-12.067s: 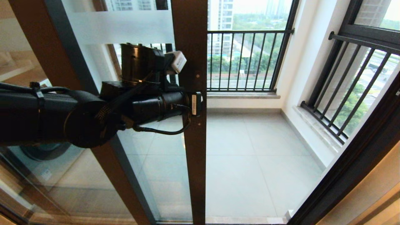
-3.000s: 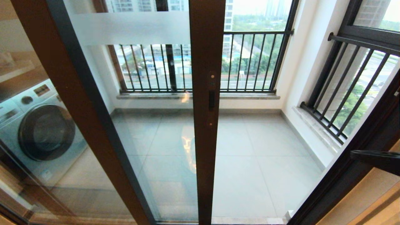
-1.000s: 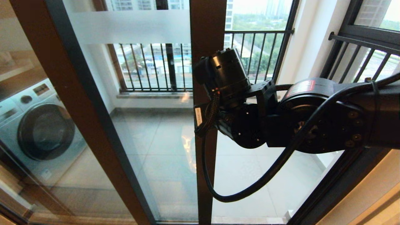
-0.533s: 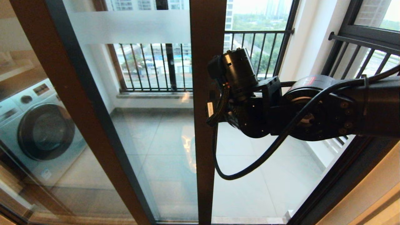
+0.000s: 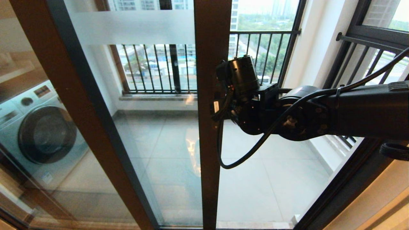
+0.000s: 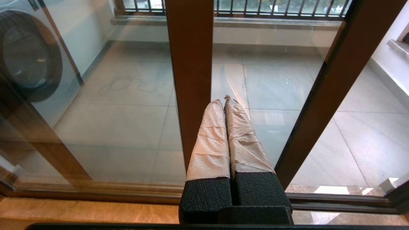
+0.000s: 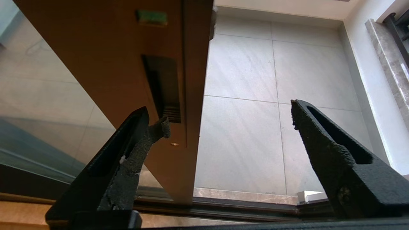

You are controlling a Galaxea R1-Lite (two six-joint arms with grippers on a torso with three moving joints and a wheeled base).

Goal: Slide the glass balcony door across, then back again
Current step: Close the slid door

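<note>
The glass balcony door (image 5: 166, 127) stands part way across the opening; its brown stile (image 5: 211, 159) runs down the middle of the head view, under a frosted band (image 5: 134, 27). My right arm (image 5: 287, 115) reaches in from the right to the stile's free edge at handle height. In the right wrist view the right gripper (image 7: 223, 124) is open and wide. One finger (image 7: 137, 140) lies over the stile's face just below the recessed handle slot (image 7: 163, 86). The other finger (image 7: 319, 140) hangs over the open gap. The left gripper (image 6: 223, 100) is shut and empty, low before the glass.
Behind the fixed brown-framed panel (image 5: 64, 95) on the left is a white washing machine (image 5: 41, 127). Black railings (image 5: 255, 60) close the tiled balcony. The dark outer door frame (image 5: 351, 179) bounds the gap on the right, and the floor track (image 7: 239, 207) runs below.
The right arm came in from the right within the last three seconds; its wrist then shifted a little right, toward the stile's edge. Earlier the door moved a little to the right.
</note>
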